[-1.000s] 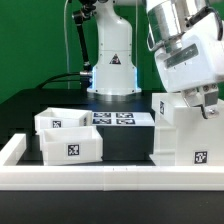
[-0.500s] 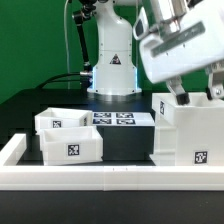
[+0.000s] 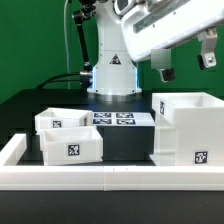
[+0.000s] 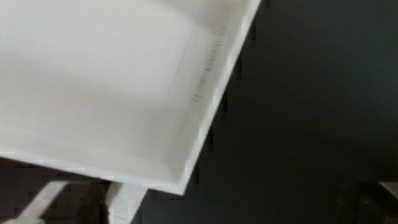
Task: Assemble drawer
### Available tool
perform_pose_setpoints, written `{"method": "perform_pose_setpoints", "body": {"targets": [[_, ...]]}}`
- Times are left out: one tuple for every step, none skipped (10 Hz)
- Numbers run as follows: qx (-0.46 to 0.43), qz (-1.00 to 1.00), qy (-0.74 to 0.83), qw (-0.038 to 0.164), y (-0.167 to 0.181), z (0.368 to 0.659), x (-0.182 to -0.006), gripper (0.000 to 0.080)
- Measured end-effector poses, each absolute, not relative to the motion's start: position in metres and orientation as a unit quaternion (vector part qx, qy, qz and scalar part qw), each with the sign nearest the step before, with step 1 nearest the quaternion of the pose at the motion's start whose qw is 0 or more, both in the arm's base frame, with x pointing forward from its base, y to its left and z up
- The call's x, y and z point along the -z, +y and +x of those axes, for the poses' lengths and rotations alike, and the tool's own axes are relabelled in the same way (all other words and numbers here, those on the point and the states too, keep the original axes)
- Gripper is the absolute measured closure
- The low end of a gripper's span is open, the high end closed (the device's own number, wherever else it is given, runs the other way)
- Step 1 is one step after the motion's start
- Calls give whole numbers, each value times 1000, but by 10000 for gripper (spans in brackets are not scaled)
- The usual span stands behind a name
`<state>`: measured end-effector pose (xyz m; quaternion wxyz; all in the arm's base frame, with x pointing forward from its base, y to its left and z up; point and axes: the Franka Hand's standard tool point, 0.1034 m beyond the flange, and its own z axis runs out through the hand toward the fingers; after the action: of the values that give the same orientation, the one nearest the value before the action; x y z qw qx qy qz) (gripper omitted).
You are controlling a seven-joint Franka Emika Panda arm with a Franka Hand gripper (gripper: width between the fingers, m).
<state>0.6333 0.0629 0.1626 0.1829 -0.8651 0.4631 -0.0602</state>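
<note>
Exterior view: the gripper (image 3: 187, 63) has lifted clear of the drawer housing (image 3: 185, 130) it met a second ago, so positioning of the housing is judged complete. The arm is raised and tilted, jaws spread and empty. The housing stands at the exterior view's right, well apart from the front tray (image 3: 70, 147) and rear tray (image 3: 57, 122). Wrist view: a white housing corner (image 4: 107, 90) shows over the dark table (image 4: 311, 120).

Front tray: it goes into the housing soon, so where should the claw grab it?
Probably the near, tagged wall of the front tray, pinched from above over its rim. The tray sits open side up, with thin upright walls. The other tray sits close behind it, so the back wall looks tighter.
</note>
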Motion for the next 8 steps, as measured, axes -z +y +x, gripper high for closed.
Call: {"method": "perform_pose_setpoints", "body": {"targets": [[64, -874, 445, 181, 63, 633, -163, 150], [69, -895, 403, 177, 61, 632, -163, 150], [61, -932, 319, 163, 55, 621, -165, 150], [71, -955, 244, 151, 46, 617, -170, 150], [83, -969, 181, 146, 36, 614, -171, 150], [89, -975, 145, 142, 30, 613, -170, 150], [91, -979, 122, 138, 30, 612, -169, 150], [95, -982, 88, 134, 29, 612, -169, 150]]}}
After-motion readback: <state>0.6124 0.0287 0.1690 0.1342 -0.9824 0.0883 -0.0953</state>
